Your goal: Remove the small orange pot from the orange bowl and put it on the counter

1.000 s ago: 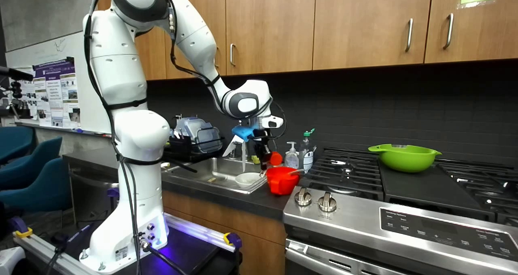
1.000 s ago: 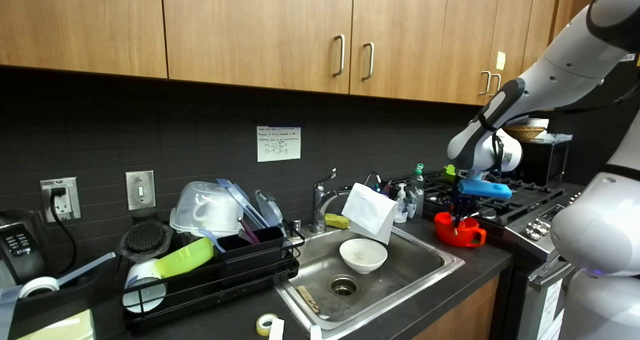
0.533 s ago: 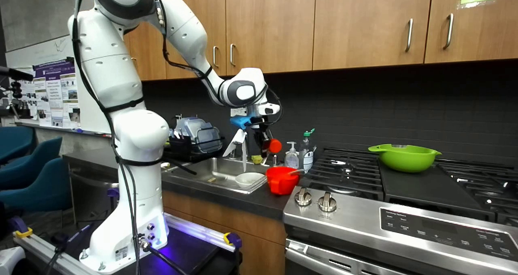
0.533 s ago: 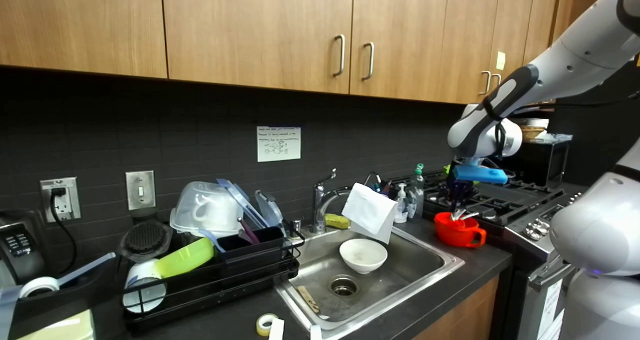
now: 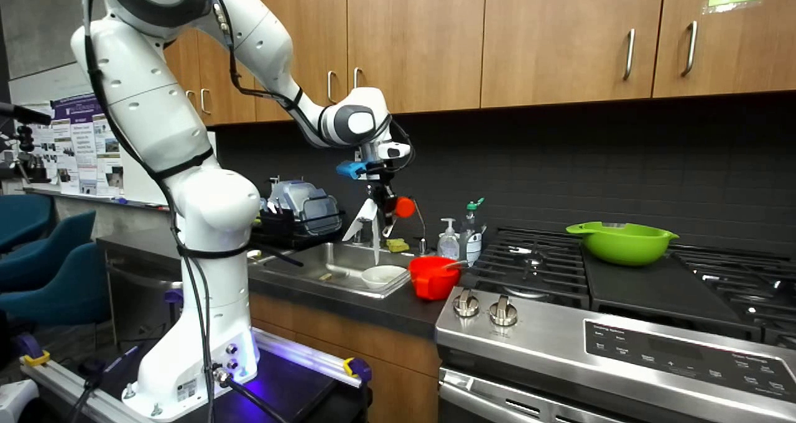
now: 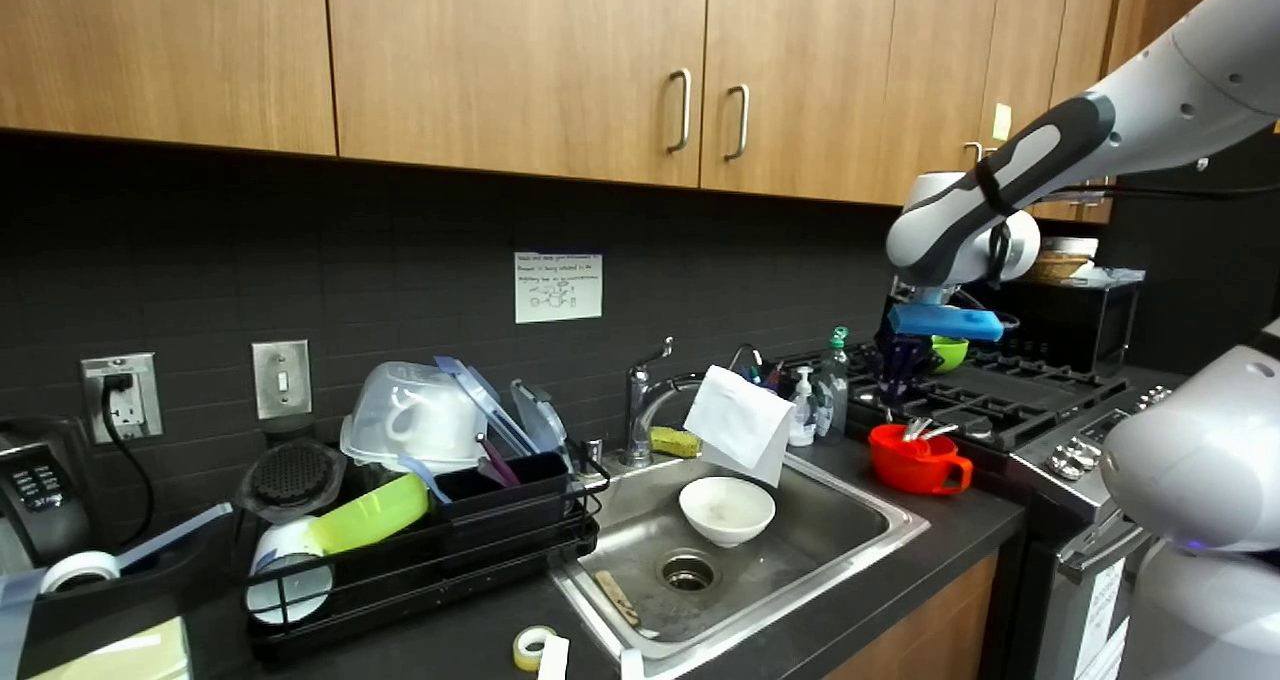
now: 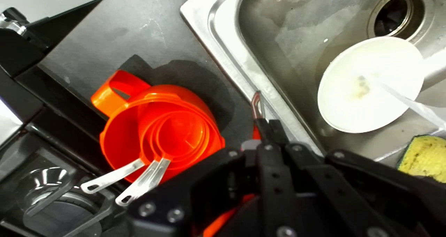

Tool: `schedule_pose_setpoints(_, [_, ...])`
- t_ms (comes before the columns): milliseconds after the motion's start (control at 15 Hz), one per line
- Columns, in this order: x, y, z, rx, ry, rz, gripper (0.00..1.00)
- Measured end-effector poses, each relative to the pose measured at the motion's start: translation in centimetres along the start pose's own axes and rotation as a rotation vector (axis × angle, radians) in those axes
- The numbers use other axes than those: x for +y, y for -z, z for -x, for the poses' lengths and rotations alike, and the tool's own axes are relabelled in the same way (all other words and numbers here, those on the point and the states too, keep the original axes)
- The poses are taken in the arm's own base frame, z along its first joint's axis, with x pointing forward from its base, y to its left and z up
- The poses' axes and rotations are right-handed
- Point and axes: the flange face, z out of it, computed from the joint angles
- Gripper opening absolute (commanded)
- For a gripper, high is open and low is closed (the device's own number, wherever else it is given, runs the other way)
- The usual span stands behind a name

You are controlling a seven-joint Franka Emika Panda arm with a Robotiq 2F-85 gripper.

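The orange bowl (image 5: 428,286) stands on the dark counter (image 7: 139,28) between the steel sink and the stove, its handle to one side. Above the counter, my gripper (image 5: 388,214) is shut on the metal handle of the small orange pot (image 5: 405,207), which hangs well clear of the bowl. In the wrist view the handle's looped end (image 7: 258,104) pokes out past the fingertips, and most of the pot is hidden behind the fingers. Several nested orange cups (image 7: 181,132) with metal handles sit inside the bowl. From the sink side, my gripper (image 6: 893,390) hides the pot.
A sink (image 6: 800,600) holds a white bowl (image 6: 727,510). Behind the counter stand a soap pump (image 5: 448,239), a green-capped bottle (image 5: 472,233) and the faucet (image 6: 640,400) with a paper (image 6: 738,420). On the stove (image 5: 516,342) sits a green bowl (image 5: 625,242).
The arm has risen and swung back toward the sink. The small orange pot has gone up with it, from just above the orange bowl to well away from it. The bowl has not moved.
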Motion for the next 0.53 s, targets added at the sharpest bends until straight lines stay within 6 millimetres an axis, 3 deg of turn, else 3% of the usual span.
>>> schedule_pose_setpoints(533, [-1.32,1.01,-0.23,0.037,0.031,-0.028,0.00])
